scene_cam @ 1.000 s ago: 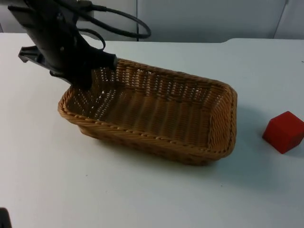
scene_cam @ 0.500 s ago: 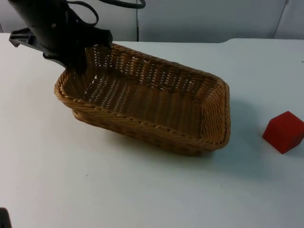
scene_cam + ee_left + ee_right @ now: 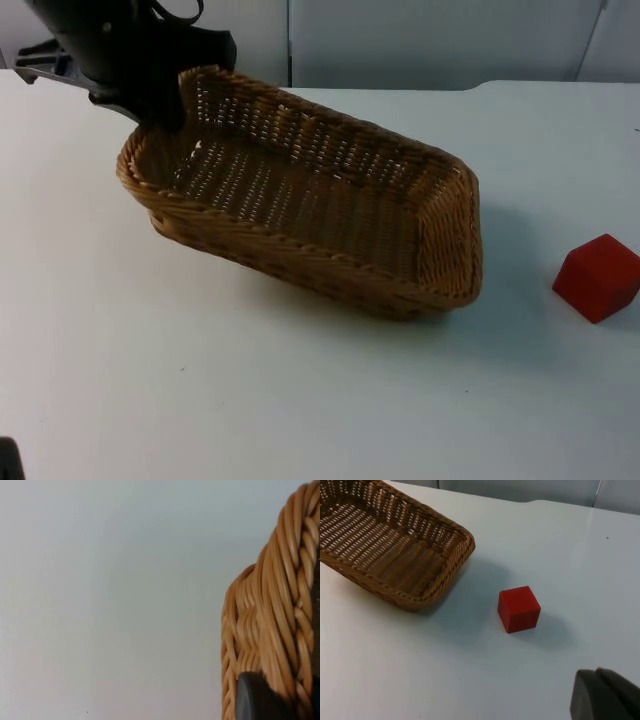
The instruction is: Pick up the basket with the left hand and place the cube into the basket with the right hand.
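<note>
Your left gripper [image 3: 165, 105] is clamped on the far left rim of the basket [image 3: 320, 220], tipping that end up. The red cube [image 3: 598, 277] sits on the table [image 3: 300, 400], right of the basket. Your right gripper [image 3: 602, 695] waits near the cube; I cannot tell its state. The cube is not in yet.

Lab bench, white table top [image 3: 200, 400], grey partition wall [image 3: 430, 40]
</note>
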### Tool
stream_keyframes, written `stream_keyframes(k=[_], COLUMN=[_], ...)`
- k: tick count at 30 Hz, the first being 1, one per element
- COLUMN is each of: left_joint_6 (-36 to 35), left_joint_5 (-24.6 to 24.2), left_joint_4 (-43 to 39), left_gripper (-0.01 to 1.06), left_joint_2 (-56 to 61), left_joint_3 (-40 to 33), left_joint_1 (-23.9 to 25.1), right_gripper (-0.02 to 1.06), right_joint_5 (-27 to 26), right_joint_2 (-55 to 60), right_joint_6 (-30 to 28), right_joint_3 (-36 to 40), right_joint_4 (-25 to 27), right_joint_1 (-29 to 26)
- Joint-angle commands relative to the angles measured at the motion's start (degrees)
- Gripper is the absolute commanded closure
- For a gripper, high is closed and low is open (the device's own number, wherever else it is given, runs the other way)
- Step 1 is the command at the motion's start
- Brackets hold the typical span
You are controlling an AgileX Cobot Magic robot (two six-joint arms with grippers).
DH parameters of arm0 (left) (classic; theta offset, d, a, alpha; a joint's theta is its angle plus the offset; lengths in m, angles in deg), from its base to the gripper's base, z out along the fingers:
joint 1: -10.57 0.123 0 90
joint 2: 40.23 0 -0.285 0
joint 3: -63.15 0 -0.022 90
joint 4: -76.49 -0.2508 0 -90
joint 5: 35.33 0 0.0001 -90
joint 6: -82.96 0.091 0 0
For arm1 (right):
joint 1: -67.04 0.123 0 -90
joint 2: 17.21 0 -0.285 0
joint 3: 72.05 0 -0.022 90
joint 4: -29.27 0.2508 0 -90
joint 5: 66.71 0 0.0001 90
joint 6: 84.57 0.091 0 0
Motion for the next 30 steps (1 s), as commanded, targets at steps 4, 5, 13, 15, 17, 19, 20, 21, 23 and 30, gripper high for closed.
stream_keyframes(k=[4, 5, 13, 15, 17, 19, 20, 21, 23, 30], left_joint_6=[-0.2, 0.1, 7.6, 8.1, 9.1, 9.2, 9.2, 9.5, 10.1, 10.1], left_joint_5=[0.1, 0.1, 0.3, 0.3, 0.3, 0.3, 0.3, 0.3, 0.7, -0.2], left_joint_4=[3.2, 4.4, 16.6, 17.4, 18.2, 18.3, 18.3, 18.3, 18.3, 19.6], left_gripper=[1.05, 1.05, 1.05, 1.05, 1.05, 1.05, 1.05, 1.05, 1.05, 1.05], left_joint_2=[2.6, 2.8, 3.2, 3.2, 3.2, 3.2, 3.2, 3.4, 4.0, 5.2], left_joint_3=[0.6, 0.6, 0.6, 0.6, 0.6, 0.6, 0.6, 0.6, 0.6, 0.6], left_joint_1=[0.6, 0.9, 1.5, 1.5, 1.5, 1.6, 1.6, 1.6, 2.0, 4.1], right_gripper=[1.05, 1.05, 1.05, 1.05, 1.05, 1.05, 1.05, 1.05, 1.05, 1.05], right_joint_5=[-0.5, -0.5, -0.5, -0.5, -0.5, -0.5, -0.5, -0.5, -0.5, -0.5], right_joint_2=[0.1, 0.1, 0.1, 0.1, 0.1, 0.1, 0.1, 0.1, 0.1, 0.1], right_joint_6=[-0.4, -0.4, -0.4, -0.4, -0.4, -0.4, -0.4, -0.4, -0.4, -0.4], right_joint_3=[0.3, 0.3, 0.3, 0.3, 0.3, 0.3, 0.3, 0.3, 0.3, 0.3], right_joint_4=[-0.1, -0.1, -0.1, -0.1, -0.1, -0.1, -0.1, -0.1, -0.1, -0.1], right_joint_1=[-0.2, -0.2, -0.2, -0.2, -0.2, -0.2, -0.2, -0.2, -0.2, -0.2])
